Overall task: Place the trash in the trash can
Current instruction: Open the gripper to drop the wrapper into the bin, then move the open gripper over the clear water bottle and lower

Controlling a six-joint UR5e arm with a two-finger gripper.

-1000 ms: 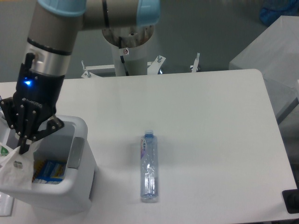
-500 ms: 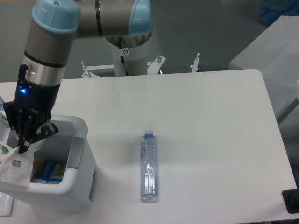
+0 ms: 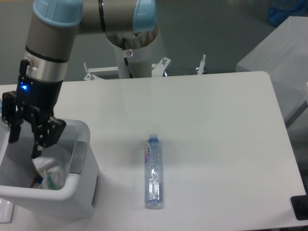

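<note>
Your two-finger gripper now hangs over the white rectangular plastic trash can with the thick rounded rim with its jaws spread apart and nothing between them. Half a second ago those same jaws were pinched on the crumpled clear-white plastic wrapper, which dangled over the bin's left edge; now that wrapper lies inside the bin, slumped against the inner right wall near the grey handle strip. So the release has just happened, and the first piece of trash counts as delivered. A bit of colour shows beneath the wrapper at the bin's bottom, but you cannot make out what it is from this view.

What that leaves you is the slim clear plastic water bottle with the blue cap and bluish label. It lies flat on the white table, well apart from the bin to its left, its cap pointing away from the camera toward the robot's base, its long axis running roughly front to back. Nothing touches it.

By my reading, the task is about half done. Your next move is likely to lift clear of the bin's rim, swing across to the bottle, and close across its narrow body. Expect the round, light bottle to roll if a finger nudges it off-centre.
</note>
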